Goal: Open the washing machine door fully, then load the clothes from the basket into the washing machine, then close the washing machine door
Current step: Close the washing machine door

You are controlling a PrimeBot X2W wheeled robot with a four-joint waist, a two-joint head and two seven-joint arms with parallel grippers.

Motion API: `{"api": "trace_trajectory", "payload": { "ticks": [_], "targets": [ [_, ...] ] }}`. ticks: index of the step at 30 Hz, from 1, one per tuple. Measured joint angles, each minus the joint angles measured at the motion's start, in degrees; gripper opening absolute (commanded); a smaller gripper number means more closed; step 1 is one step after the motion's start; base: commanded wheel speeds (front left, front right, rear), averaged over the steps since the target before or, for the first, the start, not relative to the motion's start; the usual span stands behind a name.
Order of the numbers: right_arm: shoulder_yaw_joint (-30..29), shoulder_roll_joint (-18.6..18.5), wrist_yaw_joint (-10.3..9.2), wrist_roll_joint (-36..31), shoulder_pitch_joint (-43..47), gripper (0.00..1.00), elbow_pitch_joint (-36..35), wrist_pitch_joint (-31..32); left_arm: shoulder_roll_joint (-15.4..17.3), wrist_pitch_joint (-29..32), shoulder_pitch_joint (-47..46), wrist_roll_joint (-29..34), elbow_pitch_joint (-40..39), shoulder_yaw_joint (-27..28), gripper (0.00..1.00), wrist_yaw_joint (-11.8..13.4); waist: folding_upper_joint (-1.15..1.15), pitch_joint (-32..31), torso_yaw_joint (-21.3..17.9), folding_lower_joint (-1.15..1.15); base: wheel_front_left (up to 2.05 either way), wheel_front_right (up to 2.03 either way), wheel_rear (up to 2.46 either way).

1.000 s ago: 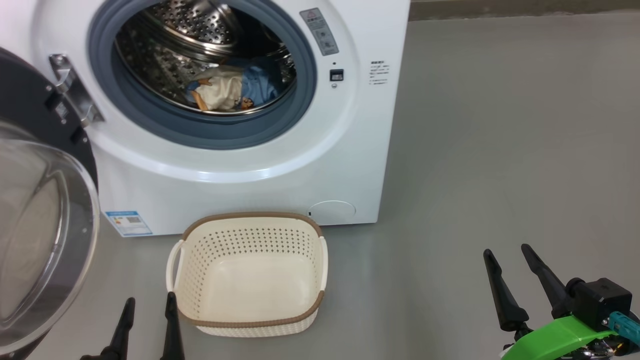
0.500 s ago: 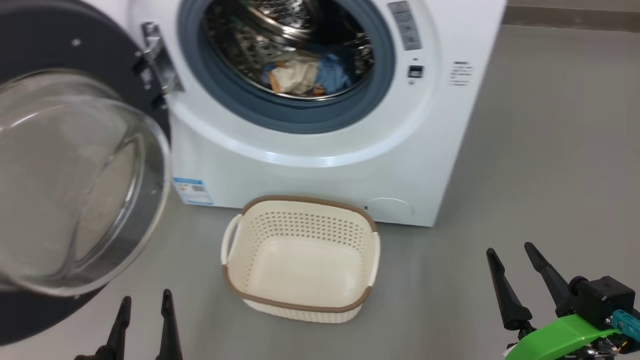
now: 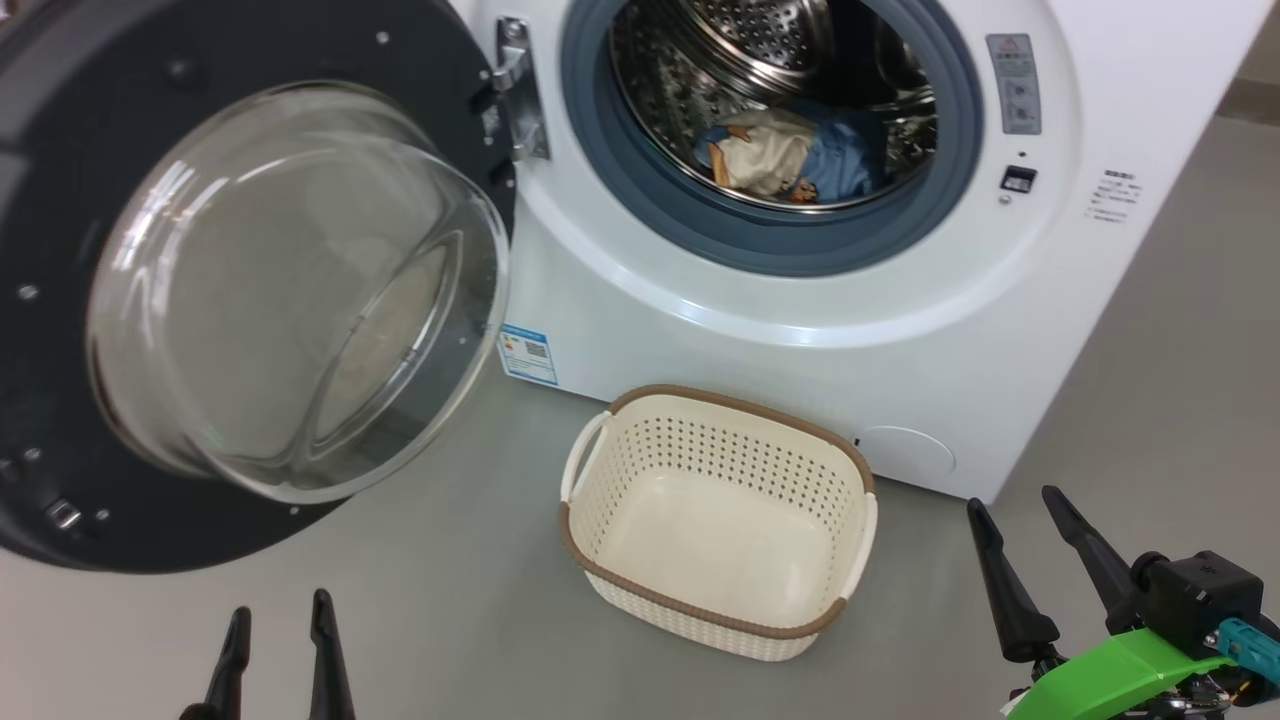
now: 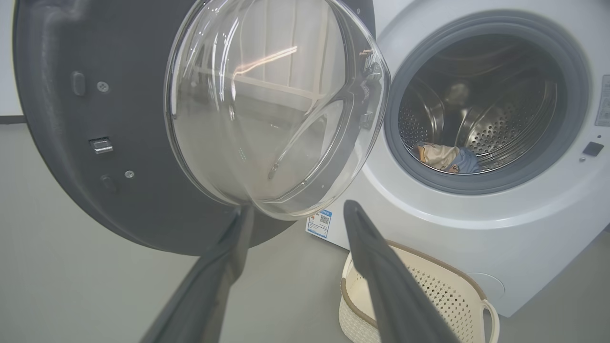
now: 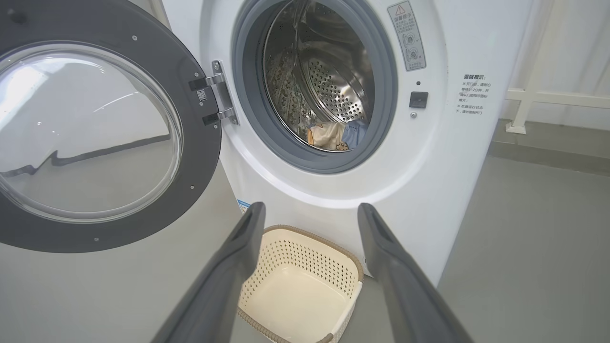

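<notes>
Head view: the washing machine door (image 3: 60,300) is seen swung wide at the left. Open floor (image 3: 480,620) lies between its lower rim and the left gripper (image 3: 280,602). The clothes (image 3: 790,160) are seen inside the drum of the washing machine (image 3: 800,330), and the basket (image 3: 720,400) is set just before it.

Left wrist view: the fingers (image 4: 217,276) are spread wide, touching nothing.

Right wrist view: the right gripper (image 5: 310,206) is likewise spread, with nothing held.

The door (image 3: 270,290) has a shiny clear glass bowl in a dull black rim. The drum (image 3: 690,90) is shiny metal and the clothes (image 3: 780,160) are soft cloth. The basket (image 3: 690,628) is smooth cream plastic.
</notes>
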Motion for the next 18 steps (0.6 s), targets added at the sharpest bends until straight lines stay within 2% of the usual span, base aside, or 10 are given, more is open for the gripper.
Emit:
{"api": "trace_trajectory", "payload": {
  "ticks": [12, 13, 14, 15, 18],
  "targets": [
    [0.4, 0.4, 0.00, 0.0, 0.2, 1.00, -0.3, 0.5, -0.5, -0.1, 1.5, 0.0, -1.3, 1.3, 1.00, 0.0, 0.00, -1.5, 3.0, 0.00, 0.00, 0.00, 0.00],
    [0.4, 0.4, 0.00, 0.0, 0.2, 1.00, -0.3, 0.5, -0.7, -0.2, 1.6, 0.0, -1.5, 1.4, 0.64, -0.1, 0.00, -1.4, 3.0, 0.00, 0.00, 0.00, 0.00],
    [0.5, 0.4, 0.00, 0.0, 0.2, 1.00, -0.4, 0.5, -0.9, -0.2, 1.7, 0.0, -1.8, 1.5, 0.18, -0.3, 0.00, -1.4, 3.0, 0.00, 0.00, 0.00, 0.00],
    [0.4, 0.4, 0.00, 0.0, 0.2, 1.00, -0.4, 0.5, -1.0, -0.2, 1.8, 0.0, -2.2, 1.7, 0.00, -0.6, 0.00, -1.3, 3.1, 0.00, 0.00, 0.00, 0.00],
    [0.3, 0.4, 0.00, 0.0, 0.2, 1.00, -0.6, 0.5, -1.4, -0.2, 1.8, 0.0, -4.9, 2.9, 0.00, -1.6, 0.00, -1.2, 3.2, 0.00, 0.00, 0.00, 0.00]
  ]
}}
